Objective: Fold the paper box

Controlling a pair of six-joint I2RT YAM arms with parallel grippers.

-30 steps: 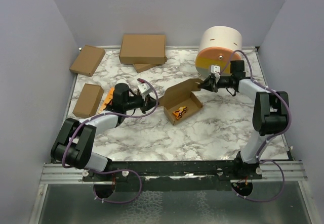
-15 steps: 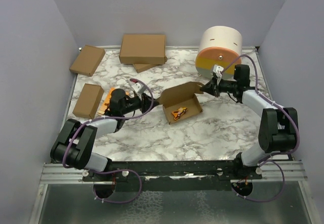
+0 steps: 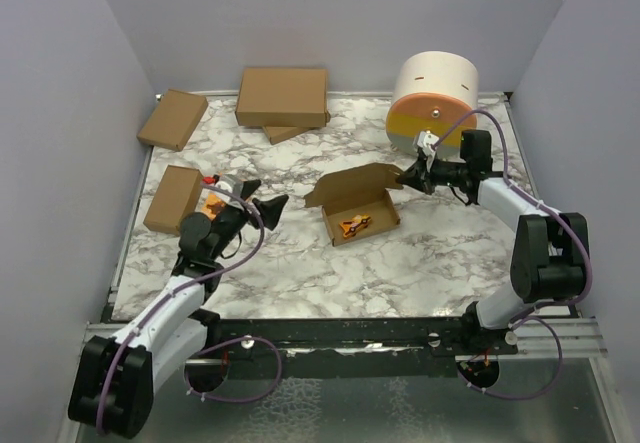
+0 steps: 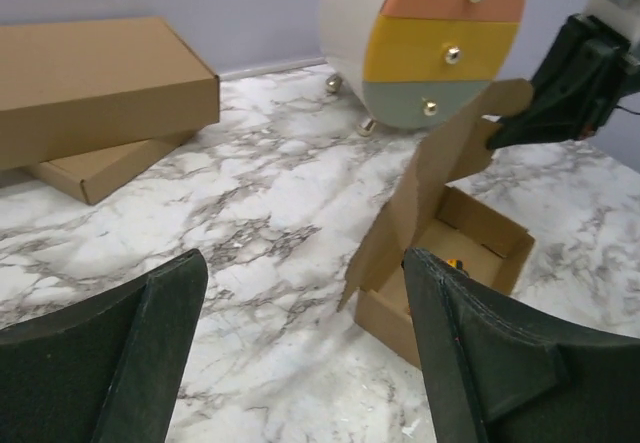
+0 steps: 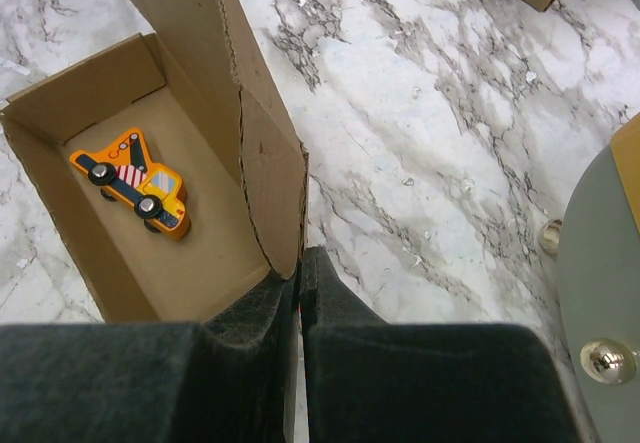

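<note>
The paper box (image 3: 372, 213) is a small brown open carton in the middle of the table, with an orange toy truck (image 3: 354, 225) inside. Its lid flap (image 3: 352, 180) stands raised. My right gripper (image 3: 408, 175) is shut on the flap's right end, and in the right wrist view the fingers (image 5: 340, 313) pinch the flap (image 5: 262, 178) just beside the truck (image 5: 135, 183). My left gripper (image 3: 262, 196) is open and empty, a short way left of the box. Past its wide fingers (image 4: 500, 353) the left wrist view shows the box (image 4: 470, 233) and the raised flap (image 4: 440, 163).
A round white drawer unit (image 3: 432, 103) with orange, yellow and grey fronts stands at the back right, close behind my right gripper. Larger brown cartons (image 3: 282, 96) (image 3: 173, 119) (image 3: 174, 198) lie at the back left. An orange booklet (image 3: 212, 205) lies by the left arm.
My left gripper has opened and drawn back to the left, away from the box. My right gripper has kept its hold on the flap, which has shifted slightly.
</note>
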